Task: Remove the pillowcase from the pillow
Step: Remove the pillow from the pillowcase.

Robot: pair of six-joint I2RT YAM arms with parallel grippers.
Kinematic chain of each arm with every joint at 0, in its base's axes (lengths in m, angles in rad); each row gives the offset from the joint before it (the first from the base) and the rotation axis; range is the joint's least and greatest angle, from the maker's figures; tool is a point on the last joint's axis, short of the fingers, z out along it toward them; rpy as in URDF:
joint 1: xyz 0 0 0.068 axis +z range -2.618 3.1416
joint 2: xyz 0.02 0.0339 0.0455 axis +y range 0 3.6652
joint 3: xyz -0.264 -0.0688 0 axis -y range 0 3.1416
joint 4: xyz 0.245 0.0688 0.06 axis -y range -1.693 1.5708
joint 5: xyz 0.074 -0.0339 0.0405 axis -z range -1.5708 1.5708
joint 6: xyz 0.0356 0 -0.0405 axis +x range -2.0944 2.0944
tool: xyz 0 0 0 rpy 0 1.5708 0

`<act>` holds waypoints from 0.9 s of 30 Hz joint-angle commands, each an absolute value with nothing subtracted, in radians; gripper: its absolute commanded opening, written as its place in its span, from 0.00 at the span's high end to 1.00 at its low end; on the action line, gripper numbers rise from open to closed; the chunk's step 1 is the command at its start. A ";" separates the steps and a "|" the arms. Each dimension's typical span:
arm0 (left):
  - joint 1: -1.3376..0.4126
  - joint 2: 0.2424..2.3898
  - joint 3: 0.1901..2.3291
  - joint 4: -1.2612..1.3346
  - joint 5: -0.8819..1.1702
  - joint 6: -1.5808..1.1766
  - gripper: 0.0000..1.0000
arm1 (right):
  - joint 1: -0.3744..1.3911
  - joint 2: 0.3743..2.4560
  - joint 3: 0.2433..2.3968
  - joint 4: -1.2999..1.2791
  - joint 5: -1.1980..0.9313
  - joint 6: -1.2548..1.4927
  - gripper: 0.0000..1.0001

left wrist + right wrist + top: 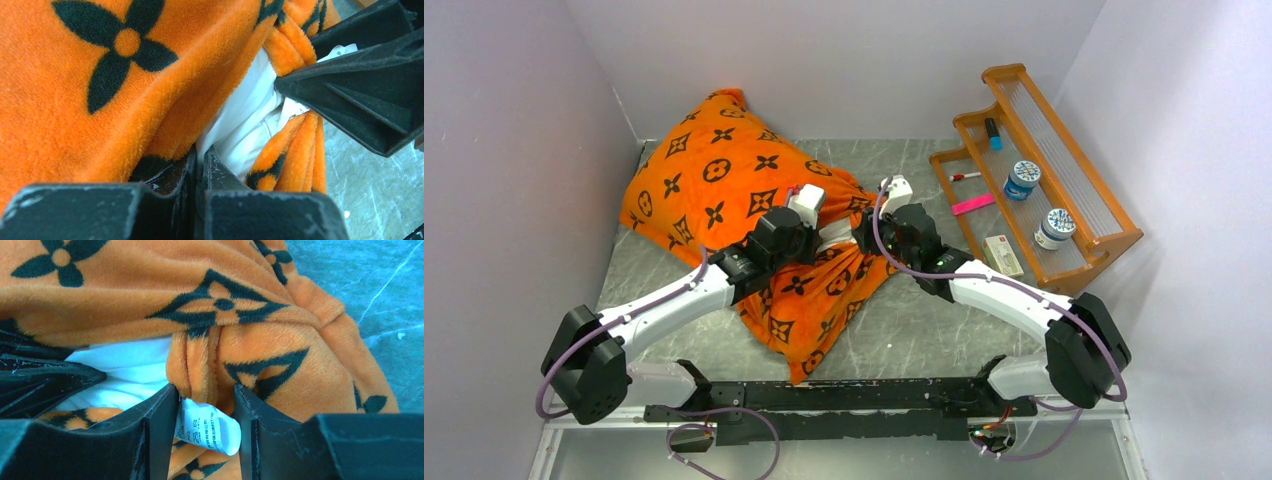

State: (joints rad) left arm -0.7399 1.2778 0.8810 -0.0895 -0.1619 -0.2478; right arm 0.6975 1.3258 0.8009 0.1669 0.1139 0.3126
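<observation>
The orange pillowcase [724,180] with dark brown motifs covers the pillow, lying at the middle left of the table. A patch of the white pillow [832,237] shows at its bunched opening between my two grippers. My left gripper [826,225] is shut, pinching the white pillow fabric [245,125] at the opening, with its fingertips [201,160] nearly touching. My right gripper [866,215] is open around a thick fold of the pillowcase [200,365] at the opening's edge. A white care label [205,427] hangs between its fingers [205,400]. The right gripper's fingers [360,85] also show in the left wrist view.
A wooden stepped rack [1079,255] stands at the right with two blue-lidded jars [1022,180], markers and a pink item [972,205]. A small white box [1004,255] lies by its front. Grey walls close in on the left, back and right.
</observation>
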 commanded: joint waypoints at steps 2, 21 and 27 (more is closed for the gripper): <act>-0.703 1.265 0.848 -0.294 -0.273 -0.175 0.95 | 0.684 1.336 0.861 0.176 0.216 0.253 0.52; -0.704 1.259 0.855 -0.345 -0.395 -0.219 0.95 | 0.660 1.306 0.724 0.247 0.389 0.233 1.00; -0.703 1.260 0.853 -0.365 -0.446 -0.238 0.95 | 0.580 1.278 0.667 0.258 0.384 0.292 1.00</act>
State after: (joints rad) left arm -0.7456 1.2778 0.8810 -0.0956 -0.2062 -0.2768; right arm 0.6903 1.3060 0.7208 0.2977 0.2070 0.2924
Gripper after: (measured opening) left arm 0.082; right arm 0.019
